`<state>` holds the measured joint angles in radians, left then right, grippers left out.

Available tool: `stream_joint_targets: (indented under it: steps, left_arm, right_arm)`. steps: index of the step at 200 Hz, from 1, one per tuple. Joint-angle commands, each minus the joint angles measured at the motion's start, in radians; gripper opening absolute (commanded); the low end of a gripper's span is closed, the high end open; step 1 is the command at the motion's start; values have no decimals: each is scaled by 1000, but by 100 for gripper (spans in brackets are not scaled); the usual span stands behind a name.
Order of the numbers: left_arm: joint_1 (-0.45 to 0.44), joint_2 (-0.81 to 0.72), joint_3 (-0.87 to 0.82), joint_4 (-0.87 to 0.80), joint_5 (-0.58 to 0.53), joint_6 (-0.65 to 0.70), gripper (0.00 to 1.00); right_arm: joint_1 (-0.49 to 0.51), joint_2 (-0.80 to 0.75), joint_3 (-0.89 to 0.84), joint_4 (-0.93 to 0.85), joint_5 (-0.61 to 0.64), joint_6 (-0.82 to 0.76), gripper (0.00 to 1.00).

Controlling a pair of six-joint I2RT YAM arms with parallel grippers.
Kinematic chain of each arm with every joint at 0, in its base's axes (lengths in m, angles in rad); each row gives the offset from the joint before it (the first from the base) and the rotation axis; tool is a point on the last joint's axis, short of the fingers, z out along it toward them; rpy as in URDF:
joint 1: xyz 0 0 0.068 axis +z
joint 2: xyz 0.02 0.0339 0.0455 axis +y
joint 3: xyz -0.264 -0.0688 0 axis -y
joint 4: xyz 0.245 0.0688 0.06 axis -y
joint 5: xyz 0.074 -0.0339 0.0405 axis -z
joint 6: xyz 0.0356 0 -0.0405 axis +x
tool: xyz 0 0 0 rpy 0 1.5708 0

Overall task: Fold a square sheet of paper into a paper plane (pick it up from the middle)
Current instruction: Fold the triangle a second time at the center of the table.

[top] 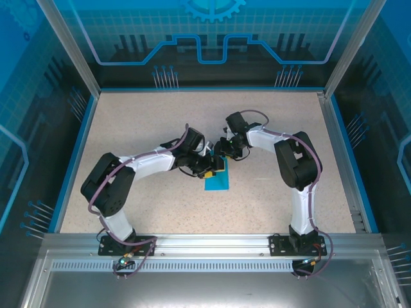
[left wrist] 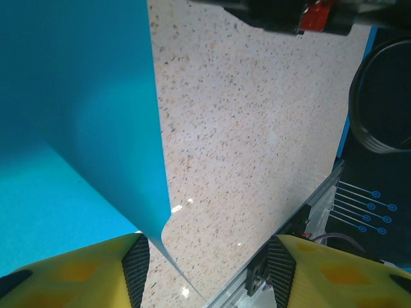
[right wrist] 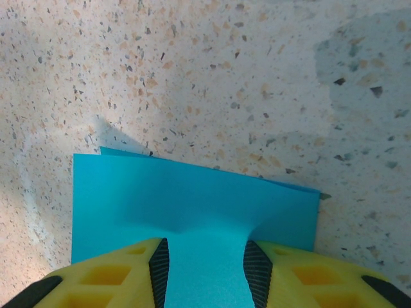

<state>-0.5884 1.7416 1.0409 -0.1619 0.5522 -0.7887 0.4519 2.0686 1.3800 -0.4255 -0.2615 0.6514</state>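
What could go wrong: if I close the left gripper [left wrist: 209, 269] now, the raised flap of the square sheet of paper [left wrist: 77, 115] may slip out sideways. Its curled edge runs just beside one pad rather than centred, so the crease would come out crooked. If the sheet slides under the right gripper [right wrist: 202, 273], the fold skews too.

The sheet lies in the middle of the table [top: 128, 128], partly doubled over. The left jaws stand spread, with the flap's edge between them and nothing pinched. The right jaws are half spread and are over the sheet's far end. I cannot tell whether they press it down.
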Motion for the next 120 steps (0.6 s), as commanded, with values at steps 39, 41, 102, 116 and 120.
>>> stream_joint_targets:
  steps: [39, 41, 102, 116, 120]
  left_arm:
    - [-4, 88, 57, 51, -3, -14, 50]
    - [-3, 87, 55, 52, -6, -14, 49]
    - [-1, 115, 54, 48, -41, -5, 36]
    - [0, 116, 54, 50, -46, -4, 35]
    - [1, 118, 55, 49, -47, -3, 34]
  right_arm:
    - [-61, -28, -37, -3, -113, 5, 42]
    - [-63, -35, -39, 2, -122, 5, 42]
    - [-152, -248, -225, 101, -284, -97, 47]
    - [-149, -307, -279, 79, -282, -135, 47]
    - [-148, -322, -293, 75, -282, -142, 47]
